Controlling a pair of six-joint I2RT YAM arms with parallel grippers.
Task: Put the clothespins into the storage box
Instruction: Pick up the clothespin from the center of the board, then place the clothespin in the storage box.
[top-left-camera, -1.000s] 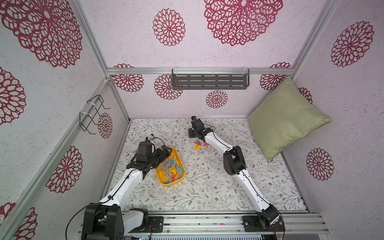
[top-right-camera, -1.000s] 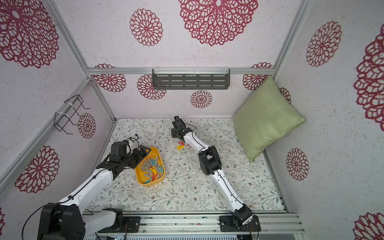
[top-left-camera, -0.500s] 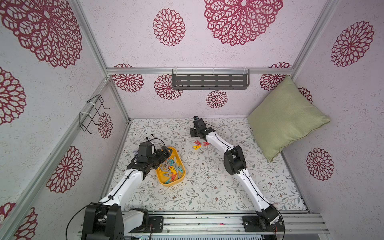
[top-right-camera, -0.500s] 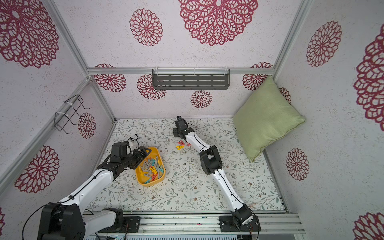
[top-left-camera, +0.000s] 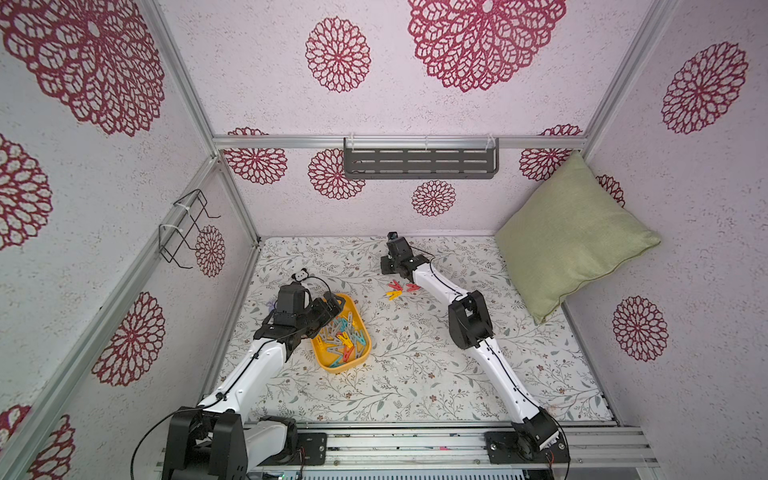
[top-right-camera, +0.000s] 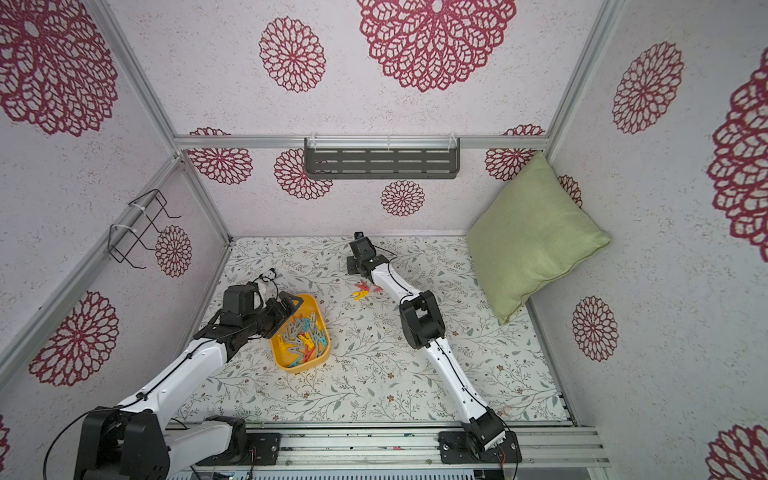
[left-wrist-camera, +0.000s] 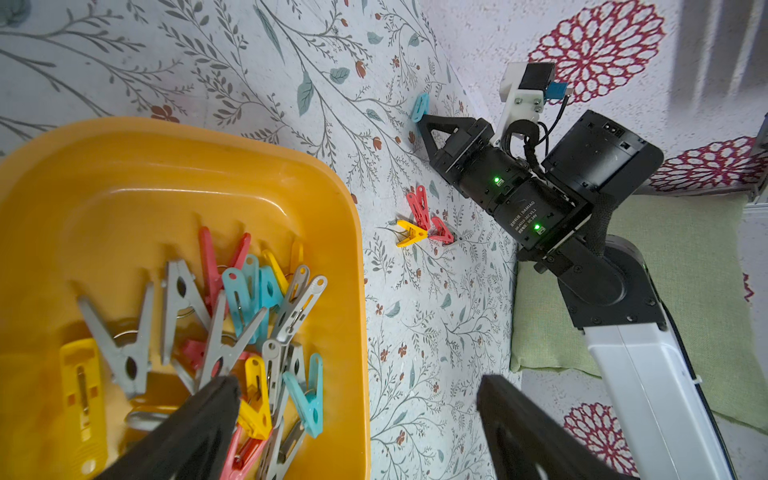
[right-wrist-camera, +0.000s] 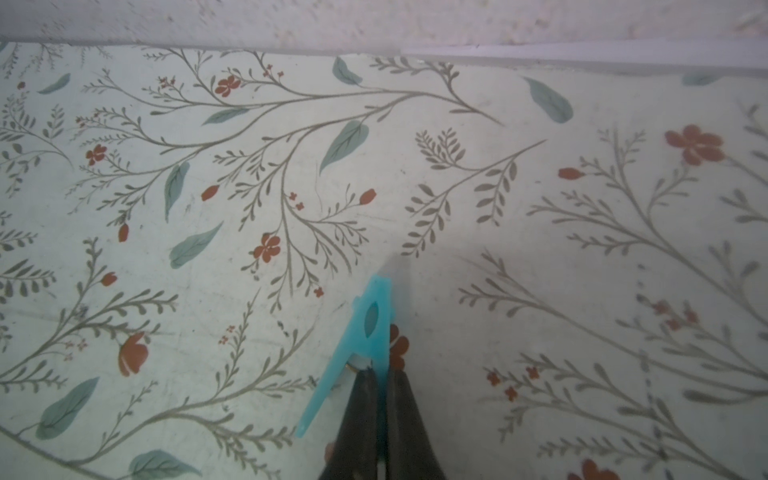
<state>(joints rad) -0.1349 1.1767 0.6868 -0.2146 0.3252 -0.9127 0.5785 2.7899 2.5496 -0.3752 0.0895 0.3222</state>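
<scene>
The step in hand is a pick-up. The right gripper (right-wrist-camera: 382, 374) is pinched narrow on a teal clothespin (right-wrist-camera: 365, 328), holding it by one leg near the spring while the other leg sticks out free to the side. This clothespin is well apart from the storage box (top-left-camera: 322, 357), out past the box's far right corner. Its tip is at or just above the table (right-wrist-camera: 540, 270), and I cannot tell which.

The box itself holds a heap of clothespins (left-wrist-camera: 249, 324) in grey, teal, red and yellow. A small cluster of loose clothespins (top-left-camera: 399, 289), red and yellow, lies on the table between the box and the held one, so the task looks mostly done but not finished.

The left gripper (left-wrist-camera: 355, 380) hangs wide and empty, with one finger over the pile in the box and the other outside its right wall.

The next move probably calls for lifting the teal clothespin clear, carrying it back over the loose cluster without brushing it, and stopping above the bare far end of the box before letting go. The grip is on one leg only, so the clothespin may swing. The left gripper sits over the box and may need to give room.
</scene>
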